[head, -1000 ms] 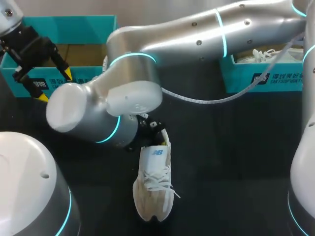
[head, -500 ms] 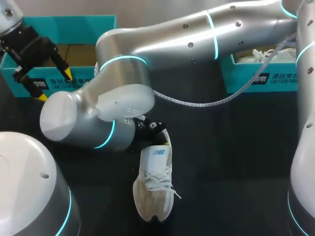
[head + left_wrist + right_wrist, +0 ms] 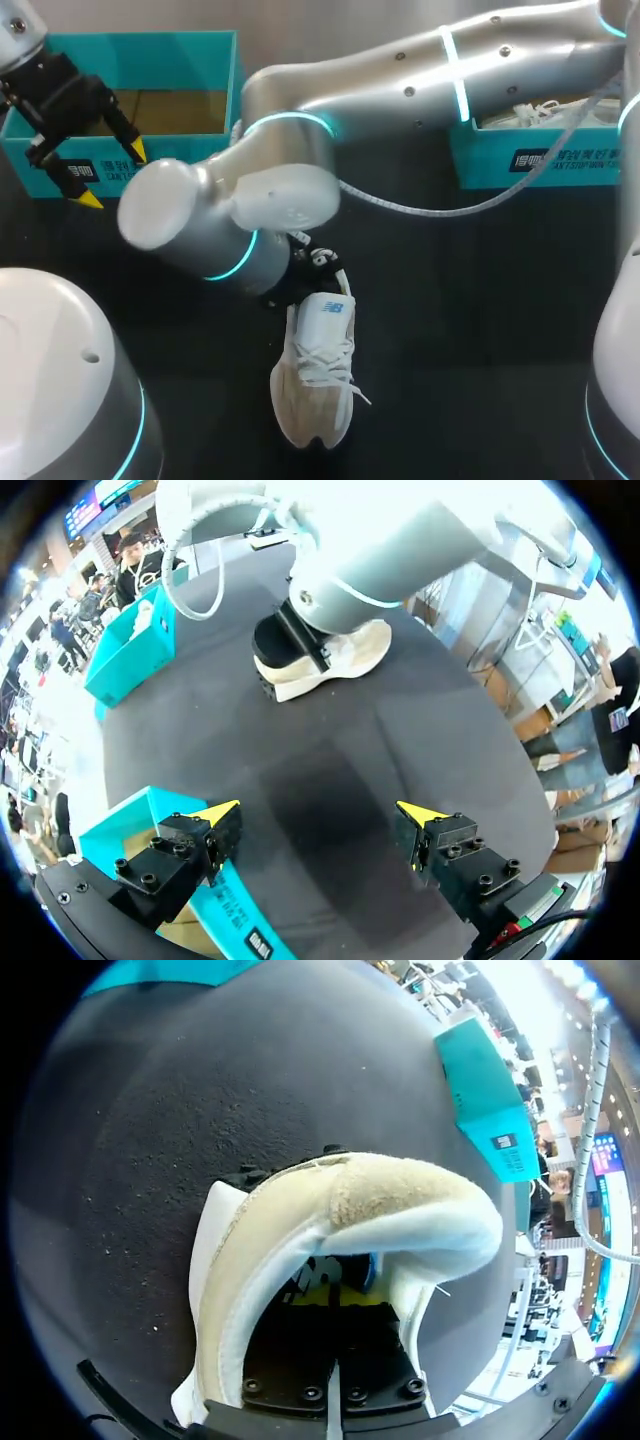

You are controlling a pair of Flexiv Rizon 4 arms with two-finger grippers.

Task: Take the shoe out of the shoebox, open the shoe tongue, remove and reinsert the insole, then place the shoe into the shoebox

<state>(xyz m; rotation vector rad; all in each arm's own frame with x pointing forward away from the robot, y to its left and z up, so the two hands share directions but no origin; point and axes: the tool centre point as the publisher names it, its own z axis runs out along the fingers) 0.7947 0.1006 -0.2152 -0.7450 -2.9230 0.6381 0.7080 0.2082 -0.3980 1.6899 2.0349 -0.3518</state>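
**A:** What is on the left?

**B:** The left gripper [image 3: 111, 174] hangs over the near wall of a teal shoebox [image 3: 140, 48] at the far left. Its jaws are released and hold nothing. It sits just where it was a second ago.

**A:** And in the middle?

**B:** The right arm [image 3: 420, 80] comes in from the right and reaches past the middle. The right gripper [image 3: 340, 1298] is pushed into the heel opening of the shoe [image 3: 315, 385]. The pale shoe lies on the dark worktop [image 3: 480, 300], toe toward the near edge, outside both boxes.

**A:** What has changed?

**B:** Over the last second the wrist swings left, then back right. The heel end of the shoe shifts slightly right with it, while the toe barely moves.

**A:** Are those jaws grasping anything?

**B:** I cannot tell; the shoe's collar hides them.

**A:** What does that mean for the task?

**B:** The shoe is out of its box, and the work now looks to be inside it, at the tongue or the insole. No insole shows outside the shoe, so I judge it not yet removed.

**A:** And at the far right?

**B:** A second teal box [image 3: 530, 160] holds another white shoe.
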